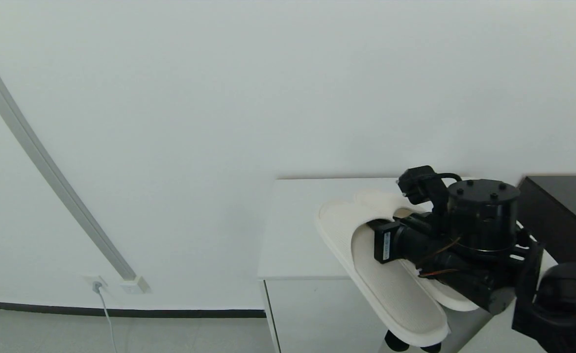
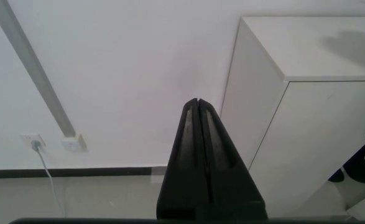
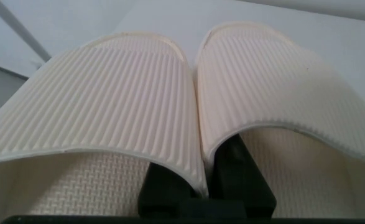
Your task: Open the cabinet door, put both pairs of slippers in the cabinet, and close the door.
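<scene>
A pair of cream ribbed slippers [image 1: 390,279] hangs tilted over the front right part of the white cabinet's top [image 1: 292,230], toes toward the wall. My right gripper [image 3: 207,183] is shut on the two slippers' touching inner sides [image 3: 198,124], one finger [image 3: 241,174] inside each slipper. My left gripper [image 2: 198,112] is shut and holds nothing, out in front of the wall beside the cabinet [image 2: 306,124]. Dark rounded shapes [image 2: 356,169] show low by the cabinet's front; I cannot tell what they are.
A dark table [image 1: 562,206] stands against the cabinet's right side. A grey conduit [image 1: 47,166] runs slantwise down the wall to a socket with a plugged cable [image 1: 97,284]. Open floor lies left of the cabinet.
</scene>
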Tool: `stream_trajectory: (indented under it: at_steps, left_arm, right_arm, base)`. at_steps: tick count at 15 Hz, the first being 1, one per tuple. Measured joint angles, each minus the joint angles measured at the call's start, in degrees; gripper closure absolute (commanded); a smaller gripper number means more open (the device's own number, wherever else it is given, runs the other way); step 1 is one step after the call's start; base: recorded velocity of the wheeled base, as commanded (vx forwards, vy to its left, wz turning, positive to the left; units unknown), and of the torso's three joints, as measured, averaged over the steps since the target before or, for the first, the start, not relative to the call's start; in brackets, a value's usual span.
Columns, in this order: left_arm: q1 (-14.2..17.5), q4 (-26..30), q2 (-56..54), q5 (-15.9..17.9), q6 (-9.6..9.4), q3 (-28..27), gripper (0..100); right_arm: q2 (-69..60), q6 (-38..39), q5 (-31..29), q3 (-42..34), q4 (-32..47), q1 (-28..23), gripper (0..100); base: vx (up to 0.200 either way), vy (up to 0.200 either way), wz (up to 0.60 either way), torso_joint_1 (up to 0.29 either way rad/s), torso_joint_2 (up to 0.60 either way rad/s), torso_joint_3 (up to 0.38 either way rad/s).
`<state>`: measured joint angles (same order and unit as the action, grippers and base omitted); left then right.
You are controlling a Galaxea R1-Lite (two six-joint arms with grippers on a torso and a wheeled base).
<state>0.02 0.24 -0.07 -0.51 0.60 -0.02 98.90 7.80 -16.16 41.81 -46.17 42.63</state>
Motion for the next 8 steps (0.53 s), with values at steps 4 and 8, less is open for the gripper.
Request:
stream_trajectory:
  at_steps: [4, 8]
  left_arm:
    - [0.00, 0.00, 0.00, 0.00, 0.06, -0.05, 100]
    - [0.02, 0.00, 0.00, -0.02, 0.16, -0.07, 100]
  right_arm:
    - [-3.73, 0.11, 0.11, -2.21, 0.02, 0.50, 100]
    - [-4.22, 0.05, 0.07, -2.90, 0.24, 0.63, 100]
  base:
    - [-0.050, 0.000, 0.00, 0.001, 0.00, 0.001]
    - [-0.200, 0.000, 0.00, 0.005, 0.00, -0.001]
